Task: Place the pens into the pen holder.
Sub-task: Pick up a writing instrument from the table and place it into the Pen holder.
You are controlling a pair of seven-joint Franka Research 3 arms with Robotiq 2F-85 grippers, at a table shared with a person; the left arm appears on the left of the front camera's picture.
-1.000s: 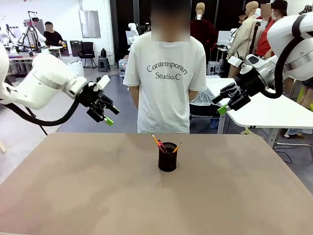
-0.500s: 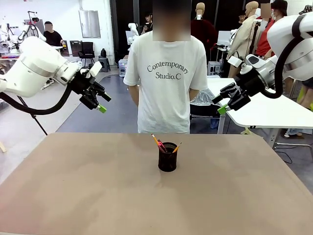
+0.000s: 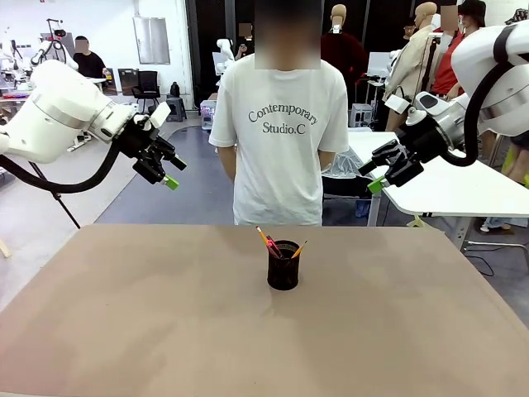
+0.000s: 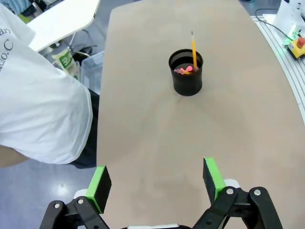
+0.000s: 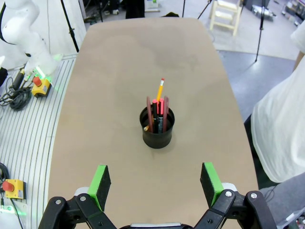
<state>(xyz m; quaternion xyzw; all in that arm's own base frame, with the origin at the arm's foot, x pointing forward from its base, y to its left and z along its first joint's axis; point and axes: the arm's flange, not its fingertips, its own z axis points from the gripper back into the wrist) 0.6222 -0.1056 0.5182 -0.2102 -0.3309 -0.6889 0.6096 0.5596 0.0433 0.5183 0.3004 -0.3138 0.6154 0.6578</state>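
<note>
The left end effector point(image 3: 163, 169) had lifted back toward the table's point(image 3: 124, 331) left edge, jaws wide and empty like the right end effector point(image 3: 382, 171). The pens point(image 3: 266, 241) stood in the pen holder point(image 3: 283, 265) mid-table, suggesting completion.

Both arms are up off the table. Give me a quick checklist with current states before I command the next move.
1. Pens in holder: ok. The red pen with black ends and the yellow-orange pencil stand inside the small black wire-mesh pen holder.
2. Holder upright on the tan table: ok.
3. Left gripper empty: ok, jaws open, raised above the table's left side.
4. Right gripper empty: ok, jaws open, raised to the right.
5. Stray pens on the table: ok, none seen.
6. Person in the white T-shirt clear of the arms: ok, standing behind the far edge, hands not over the table.
</note>
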